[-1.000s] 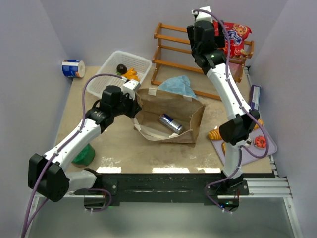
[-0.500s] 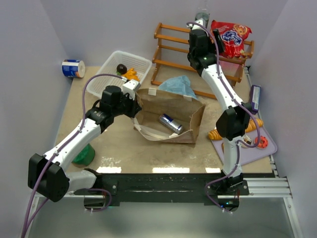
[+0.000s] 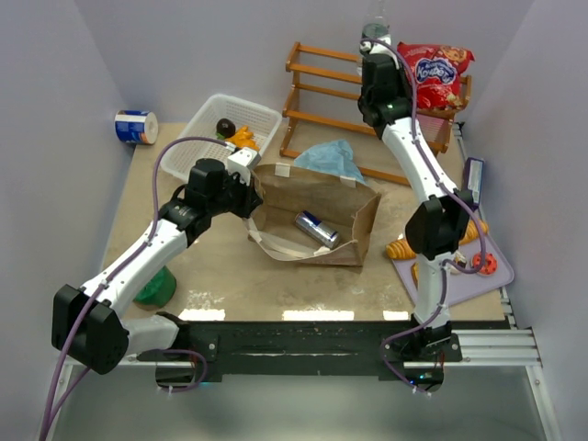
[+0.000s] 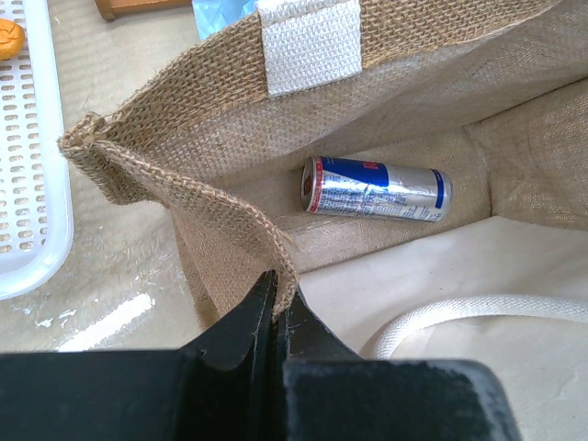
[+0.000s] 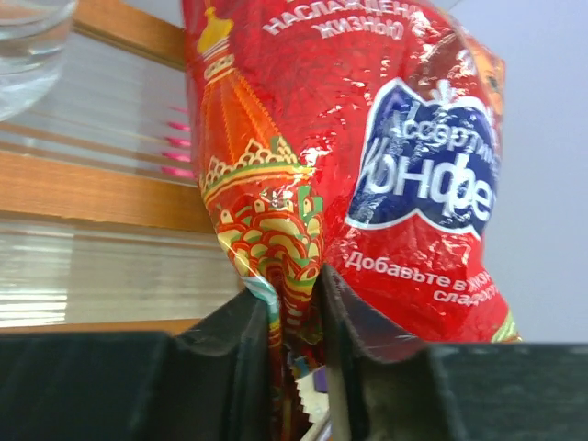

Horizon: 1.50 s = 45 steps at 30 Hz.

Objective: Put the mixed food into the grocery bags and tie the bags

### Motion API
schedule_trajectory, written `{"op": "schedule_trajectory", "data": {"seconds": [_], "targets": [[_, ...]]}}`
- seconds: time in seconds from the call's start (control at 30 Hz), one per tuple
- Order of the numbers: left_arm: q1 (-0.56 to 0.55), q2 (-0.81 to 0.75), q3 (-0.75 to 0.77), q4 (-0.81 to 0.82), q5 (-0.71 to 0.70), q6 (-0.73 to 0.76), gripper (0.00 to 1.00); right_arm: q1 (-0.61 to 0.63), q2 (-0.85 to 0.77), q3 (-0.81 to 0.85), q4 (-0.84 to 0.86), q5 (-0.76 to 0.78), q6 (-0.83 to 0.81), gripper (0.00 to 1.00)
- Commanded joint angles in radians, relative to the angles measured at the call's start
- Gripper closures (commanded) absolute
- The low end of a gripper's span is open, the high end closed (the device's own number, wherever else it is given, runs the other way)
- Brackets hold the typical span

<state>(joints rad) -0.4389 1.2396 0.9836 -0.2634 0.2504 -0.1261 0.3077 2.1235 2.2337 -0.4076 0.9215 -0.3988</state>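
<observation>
Right gripper [image 5: 292, 296]: closing on the left edge of the red crisp packet [image 5: 404, 165], up at the far wooden rack [image 3: 317, 71].
Left gripper [image 4: 276, 299]: pinching the brown bag [image 4: 230, 119] by its rim, mouth held open; a soda can [image 4: 377, 188] lies inside.
Risk: the thin edge grip may slip, or the packet may snag the rack.
Right arm: stretched high and far back.
Left arm: bent low over the bench [image 3: 230, 276].

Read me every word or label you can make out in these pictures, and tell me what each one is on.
Red shiny foil packet, top: "НАСЛАЖДЕНИЕ ЖИЗНЬЮ"
Its blue badge: "Ассорти", then "онфе", ends hidden in creases
Below the badge: "Добавьте в жиз", "сладос", both cut off
Silver-blue-red soda can: print too blurred to read
Blue-and-white can: too small to read
Brown woven bag: no text shows
</observation>
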Motion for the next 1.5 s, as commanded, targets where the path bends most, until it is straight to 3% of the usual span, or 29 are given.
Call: {"op": "schedule_trajectory", "data": {"seconds": [0.0, 0.1, 0.23, 0.57, 0.77, 1.03, 1.17, 1.47], "targets": [[0.002, -0.006, -0.002, -0.013, 0.000, 0.017, 1.00, -0.015, -0.102, 0.037, -0.020, 0.042, 0.018, 0.87], [0.002, -0.006, 0.000, -0.014, 0.000, 0.017, 1.00, -0.015, -0.140, 0.055, -0.026, 0.059, 0.021, 1.00], [0.002, -0.008, -0.002, -0.014, 0.000, 0.017, 1.00, -0.016, -0.245, 0.038, -0.048, 0.054, 0.070, 1.00], [0.002, -0.009, -0.002, -0.013, 0.001, 0.017, 1.00, -0.015, -0.620, -0.221, -0.063, -0.133, 0.284, 1.00], [0.002, -0.008, -0.002, -0.011, 0.003, 0.016, 1.00, -0.013, -0.758, -0.310, -0.088, -0.360, 0.435, 1.00], [0.002, -0.006, -0.003, -0.010, 0.006, 0.013, 1.00, -0.013, -0.872, -0.477, -0.043, -0.901, 0.659, 1.00], [0.002, -0.008, -0.003, -0.008, 0.009, 0.013, 1.00, 0.007, -0.915, -0.585, 0.077, -1.093, 0.733, 1.00], [0.002, -0.006, -0.003, -0.008, 0.013, 0.013, 1.00, 0.240, -0.961, -0.592, 0.141, -1.086, 0.733, 1.00]]}}
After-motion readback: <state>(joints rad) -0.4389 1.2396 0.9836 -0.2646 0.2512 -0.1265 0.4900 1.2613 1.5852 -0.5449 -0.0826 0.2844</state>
